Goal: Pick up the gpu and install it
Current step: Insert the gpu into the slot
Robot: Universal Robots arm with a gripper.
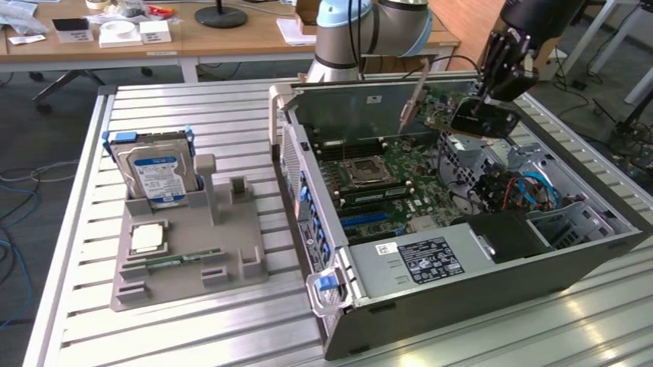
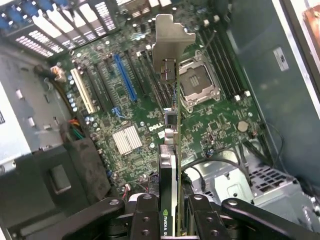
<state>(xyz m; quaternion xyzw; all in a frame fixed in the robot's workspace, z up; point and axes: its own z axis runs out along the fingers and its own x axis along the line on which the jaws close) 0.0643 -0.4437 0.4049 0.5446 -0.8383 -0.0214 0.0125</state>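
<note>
One gpu point(image 2: 168, 165), pinched edge-on by pincer point(image 2: 174, 212), hangs above DELL-marked motherboard point(image 2: 125, 100).

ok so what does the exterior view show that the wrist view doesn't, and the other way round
Exterior view adds: the hard drive standing in the grey holder on the slatted table, beside the open case. Wrist view adds: the Dell logo and a finned heatsink on the motherboard. Shared: the gpu clamped in the pincer above the motherboard, and the CPU socket.

A wooden desk point(image 1: 250, 42) stands behind the slatted metal table point(image 1: 204, 107).
</note>
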